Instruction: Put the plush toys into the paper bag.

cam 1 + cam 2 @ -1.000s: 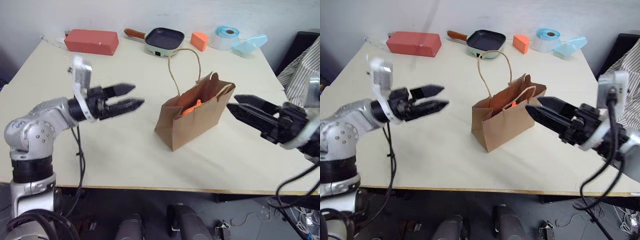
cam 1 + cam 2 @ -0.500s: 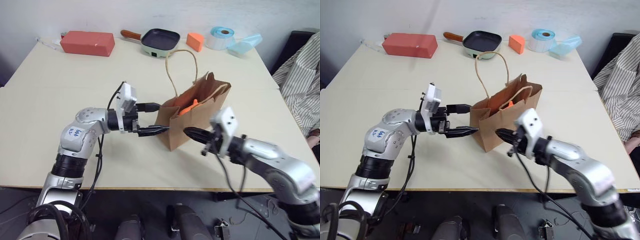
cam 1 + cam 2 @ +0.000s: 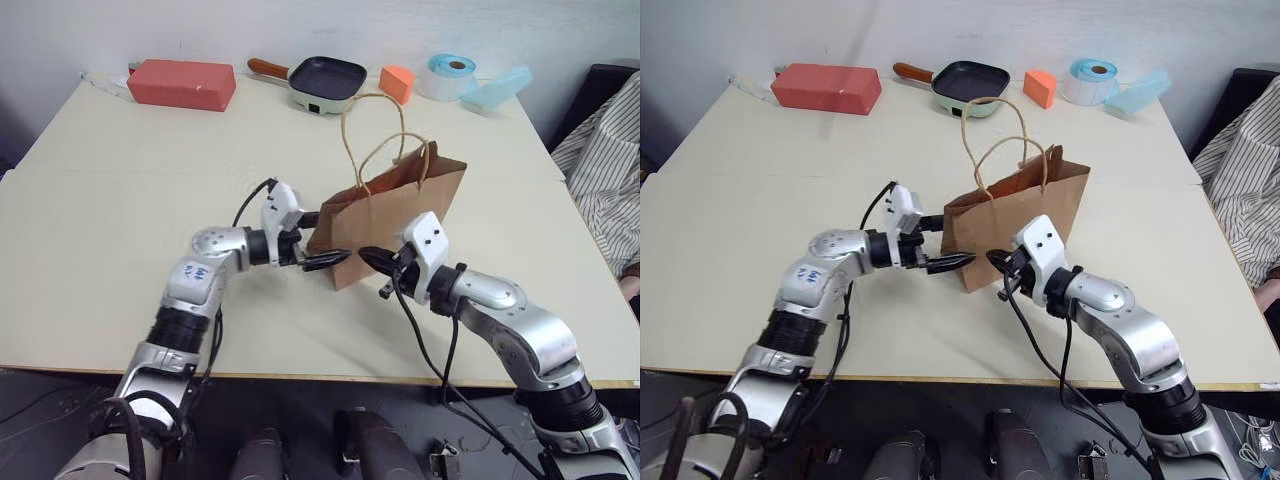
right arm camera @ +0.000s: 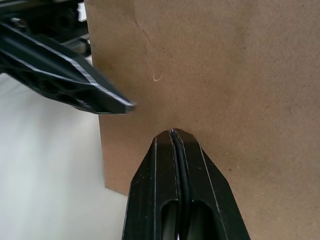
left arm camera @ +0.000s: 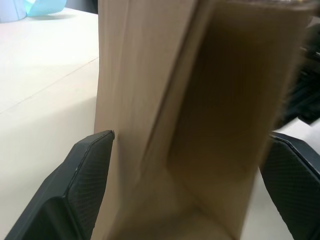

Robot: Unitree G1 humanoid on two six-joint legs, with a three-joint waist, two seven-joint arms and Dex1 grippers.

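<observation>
Paper bag (image 3: 385, 225): brown kraft bag standing upright on the cream table (image 3: 120, 230), mouth upward, both twisted-cord handles (image 3: 372, 135) rising in loops above the rim.
Left gripper (image 3: 322, 238): fingers spread wide, reaching level toward the bag's narrow end; in the left wrist view the two black fingers (image 5: 82, 180) straddle that end panel, one on each side, the near one just beside the paper. Whether either pad touches the paper cannot be told.
Right gripper (image 3: 372, 259): fingers pressed together with nothing between them; the joined tip meets the bag's broad front face low down, near the bottom corner. In the right wrist view the closed tip (image 4: 173, 134) lies against the paper.
Grippers, mutual position: tips near each other at the bag's lower near corner, the left one's lower finger passing just beside the right one's tip.
Plush toys: cannot be made out; the bag's interior is hidden from the head cameras.
Beyond the jaws, far table edge: red rectangular block (image 3: 182, 83), small frying pan (image 3: 320, 78) with brown handle, orange wedge block (image 3: 397, 82), blue tape roll (image 3: 447, 75), pale blue container (image 3: 494, 88).
Person: a striped sleeve (image 3: 605, 150) beside the table, on the right gripper's side.
</observation>
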